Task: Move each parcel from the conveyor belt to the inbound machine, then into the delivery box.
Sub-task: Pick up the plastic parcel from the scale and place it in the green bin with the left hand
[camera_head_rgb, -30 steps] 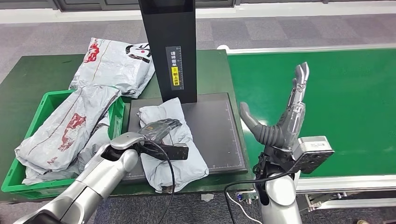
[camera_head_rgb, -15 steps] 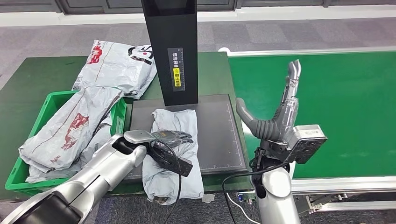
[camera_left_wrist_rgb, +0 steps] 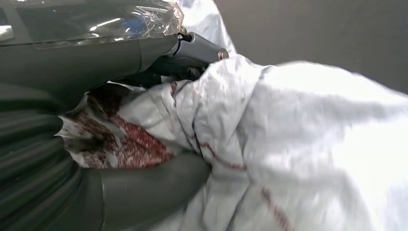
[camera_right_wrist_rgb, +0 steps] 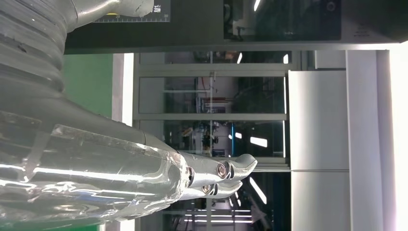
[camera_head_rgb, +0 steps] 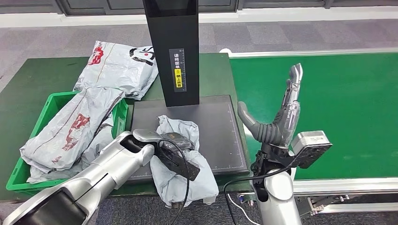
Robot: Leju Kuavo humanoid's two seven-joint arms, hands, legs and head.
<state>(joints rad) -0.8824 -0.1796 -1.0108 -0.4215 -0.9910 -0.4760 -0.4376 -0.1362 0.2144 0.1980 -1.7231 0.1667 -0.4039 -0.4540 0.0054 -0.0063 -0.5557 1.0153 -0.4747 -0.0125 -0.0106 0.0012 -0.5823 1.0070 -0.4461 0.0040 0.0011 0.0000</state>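
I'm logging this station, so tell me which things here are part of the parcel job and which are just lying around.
Part of the job:
- crumpled parcel, gripped by the left hand
- scanner plate under the black column
- green crate holding bagged parcels
- conveyor belt
- right hand, raised with nothing in it

Lying about:
- printed parcel on the table behind the crate

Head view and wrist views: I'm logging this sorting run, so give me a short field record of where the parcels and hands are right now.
left hand: grips the grey parcel, bunching it
grey parcel: on the black scanner plate, its near end hanging over the table's front edge
right hand: open, fingers up, holding nothing, beside the conveyor belt
green box: holds grey parcels, piled above the rim
parcel behind the box: lying on the table
conveyor belt: no parcel in view
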